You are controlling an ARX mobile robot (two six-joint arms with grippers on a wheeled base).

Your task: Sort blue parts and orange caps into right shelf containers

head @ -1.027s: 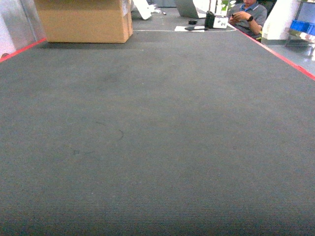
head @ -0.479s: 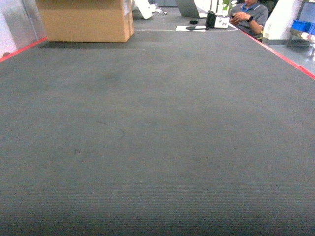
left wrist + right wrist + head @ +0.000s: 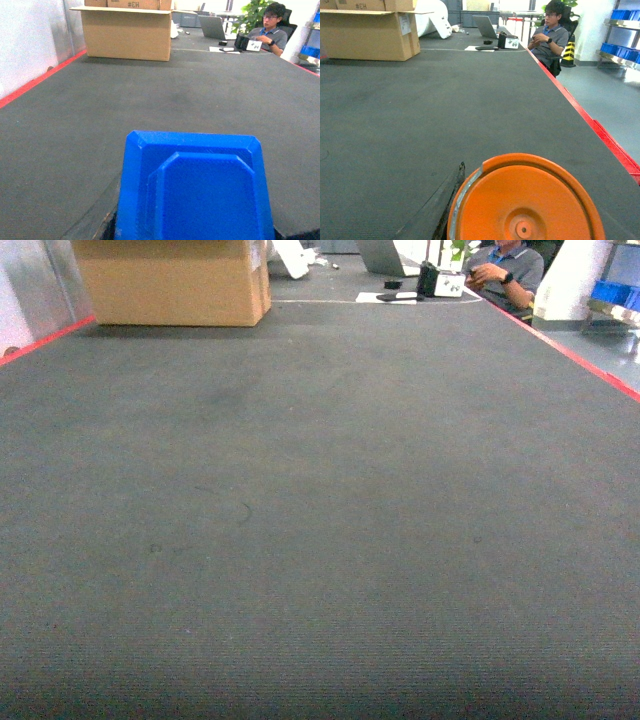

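A bright blue part with a raised octagonal lump fills the bottom of the left wrist view. It hangs above the dark table top, with my left gripper shut on it. Only dark fingers show at its left and right edges. A round orange cap with a rim fills the bottom of the right wrist view, my right gripper shut on it and one dark finger beside it. Blue containers stand on a metal shelf at the far right; the same containers show in the right wrist view. Neither gripper shows in the head view.
A dark grey table top stretches ahead, bordered by a red line on the right and another on the left. A large cardboard box stands far left. A seated person, a laptop and a striped cone are at the far end.
The head view has barely shifted; the box and the seated person sit at almost the same place in the frame as a second ago. Nothing else differs.
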